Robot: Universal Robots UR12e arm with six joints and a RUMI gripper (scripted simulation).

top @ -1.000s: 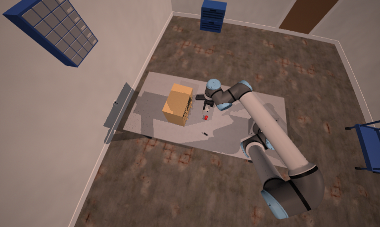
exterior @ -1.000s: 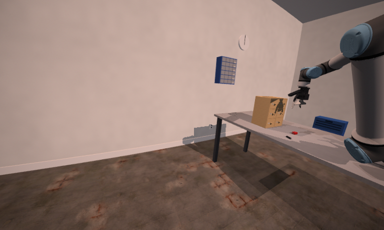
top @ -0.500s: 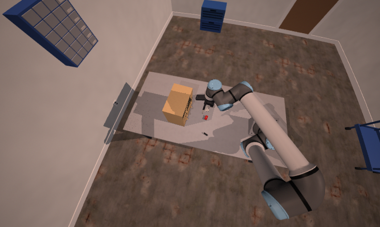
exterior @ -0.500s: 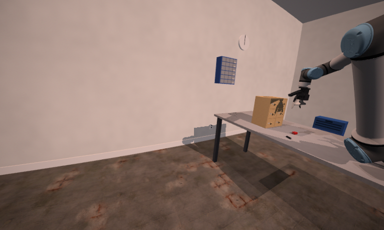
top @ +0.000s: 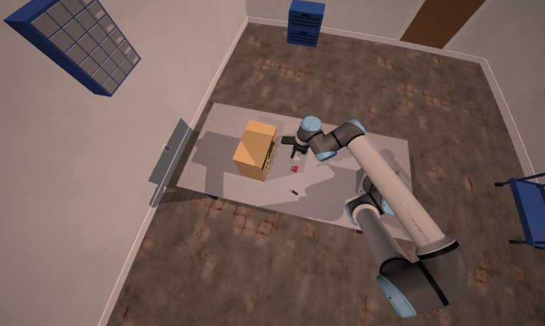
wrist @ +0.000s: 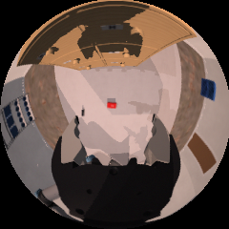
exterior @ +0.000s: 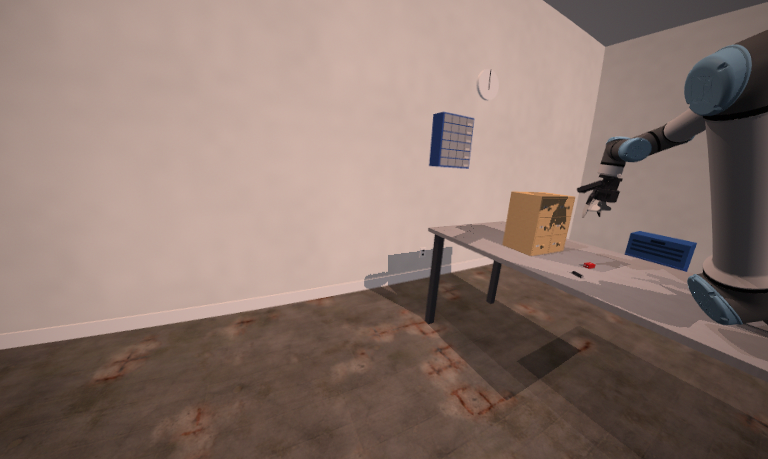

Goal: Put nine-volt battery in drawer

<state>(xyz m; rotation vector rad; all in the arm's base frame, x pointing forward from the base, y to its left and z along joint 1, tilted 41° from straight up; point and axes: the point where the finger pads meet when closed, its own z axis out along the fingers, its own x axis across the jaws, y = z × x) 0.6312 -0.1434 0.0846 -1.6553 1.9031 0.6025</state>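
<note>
The tan chest (top: pixel 255 148) stands upright on the grey table, its drawer front facing the arm; it also shows in the exterior view (exterior: pixel 536 221) and at the top of the wrist view (wrist: pixel 110 43). All its drawers look shut. I cannot read the drawer marks. A small red block with a grey end, which looks like the nine-volt battery (top: pixel 295 168) (exterior: pixel 589 264) (wrist: pixel 112 103), lies on the table in front of the chest. My gripper (top: pixel 296 155) (exterior: pixel 594 208) (wrist: pixel 114 115) hangs well above the table, fingers wide open and empty, above and just behind the battery.
A small black stick-like item (top: pixel 294 191) (exterior: pixel 577 273) lies on the table nearer the front edge. A blue cabinet (top: pixel 305 22) stands on the floor at the far wall. A blue bin rack (top: pixel 74 33) hangs on the wall. A blue cart (top: pixel 526 209) stands at the right.
</note>
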